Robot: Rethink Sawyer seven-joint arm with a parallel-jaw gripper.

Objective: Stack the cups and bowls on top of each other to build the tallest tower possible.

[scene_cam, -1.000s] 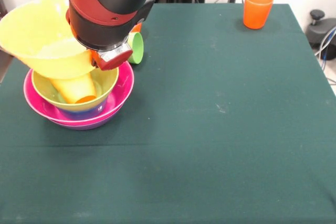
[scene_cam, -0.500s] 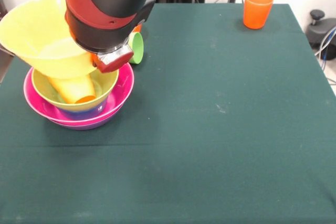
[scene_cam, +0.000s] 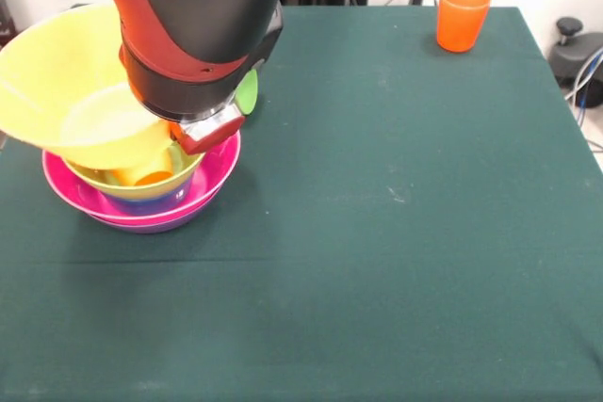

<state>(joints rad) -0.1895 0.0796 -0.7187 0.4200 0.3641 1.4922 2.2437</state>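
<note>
Front view, the only one supplied. The arm (scene_cam: 203, 25) descended from above and hid the jaws; whether they were apart, together or clamped could not be told. The large yellow bowl (scene_cam: 71, 77) sat tilted just beside and partly under the arm's end, over the tower (scene_cam: 141, 190): a light green bowl (scene_cam: 132, 185) holding a yellow-orange cup (scene_cam: 146, 174) on its side, nested in the pink bowl (scene_cam: 212, 171) above a purple rim. A light green cup (scene_cam: 247, 91) lay tipped just behind the arm; the orange cup (scene_cam: 463, 16) stood upright well apart on the bench (scene_cam: 396, 233). Judged by their gloss, the bowls were light, stiff and slippery; the thin rim appeared the surest place to pinch.
</note>
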